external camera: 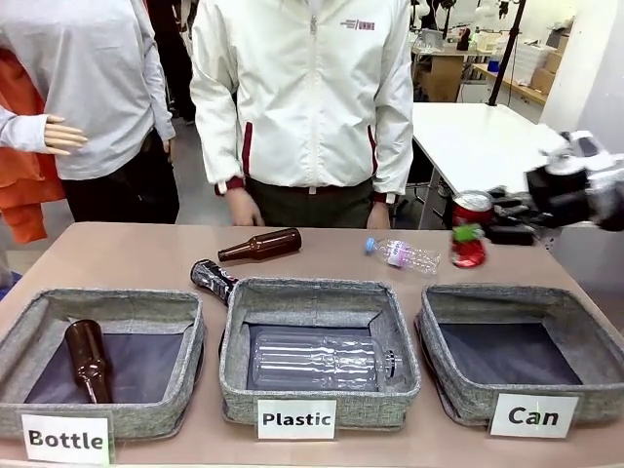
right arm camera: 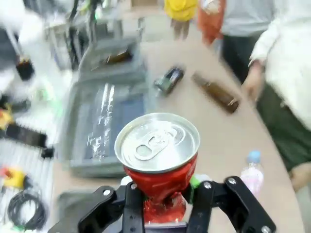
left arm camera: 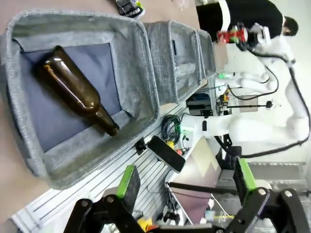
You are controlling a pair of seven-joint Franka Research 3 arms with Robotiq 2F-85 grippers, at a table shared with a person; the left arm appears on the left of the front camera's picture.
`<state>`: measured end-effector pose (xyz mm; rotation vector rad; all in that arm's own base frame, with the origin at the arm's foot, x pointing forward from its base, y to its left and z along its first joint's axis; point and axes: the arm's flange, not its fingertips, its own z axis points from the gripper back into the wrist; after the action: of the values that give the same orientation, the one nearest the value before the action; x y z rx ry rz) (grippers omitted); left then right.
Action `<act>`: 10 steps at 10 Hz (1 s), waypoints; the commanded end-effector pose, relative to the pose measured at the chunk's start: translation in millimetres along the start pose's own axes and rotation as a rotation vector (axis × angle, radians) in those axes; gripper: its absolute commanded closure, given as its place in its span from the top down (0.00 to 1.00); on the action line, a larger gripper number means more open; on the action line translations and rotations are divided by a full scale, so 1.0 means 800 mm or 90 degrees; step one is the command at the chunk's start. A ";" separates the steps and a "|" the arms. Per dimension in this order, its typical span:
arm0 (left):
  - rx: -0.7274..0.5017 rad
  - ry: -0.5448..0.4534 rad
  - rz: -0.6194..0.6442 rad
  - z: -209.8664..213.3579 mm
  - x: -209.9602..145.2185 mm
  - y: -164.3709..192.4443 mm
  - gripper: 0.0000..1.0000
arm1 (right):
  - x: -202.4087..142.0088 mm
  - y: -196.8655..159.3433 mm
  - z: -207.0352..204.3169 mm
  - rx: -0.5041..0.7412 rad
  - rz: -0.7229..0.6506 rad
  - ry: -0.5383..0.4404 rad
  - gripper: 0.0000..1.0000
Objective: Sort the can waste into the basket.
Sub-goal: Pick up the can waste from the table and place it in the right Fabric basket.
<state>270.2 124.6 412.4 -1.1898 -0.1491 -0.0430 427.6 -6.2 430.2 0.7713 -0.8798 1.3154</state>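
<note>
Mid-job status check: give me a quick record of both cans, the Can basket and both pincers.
red can: crushed, held above table beyond Can basket
right pincer: shut on red can
black can: on table by Plastic basket's far left corner
Can basket: no can inside yet
left pincer: open, holding nothing

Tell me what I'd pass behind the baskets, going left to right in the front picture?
black can → brown bottle → clear plastic bottle → red can, held up in the right gripper
</note>
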 end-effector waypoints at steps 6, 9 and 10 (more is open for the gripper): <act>-0.007 -0.010 0.002 0.015 -0.015 -0.001 1.00 | -0.012 0.116 0.016 -0.069 0.104 0.510 0.00; -0.007 -0.010 0.002 0.015 -0.015 -0.001 1.00 | -0.014 0.108 0.011 -0.069 0.091 0.534 0.00; -0.007 -0.010 0.002 0.015 -0.015 -0.001 1.00 | -0.014 0.105 0.012 -0.076 0.088 0.530 0.00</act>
<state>261.2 134.8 414.3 -1.1978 -0.1658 -0.0245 365.2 -11.9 442.0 0.0370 -0.3284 1.5370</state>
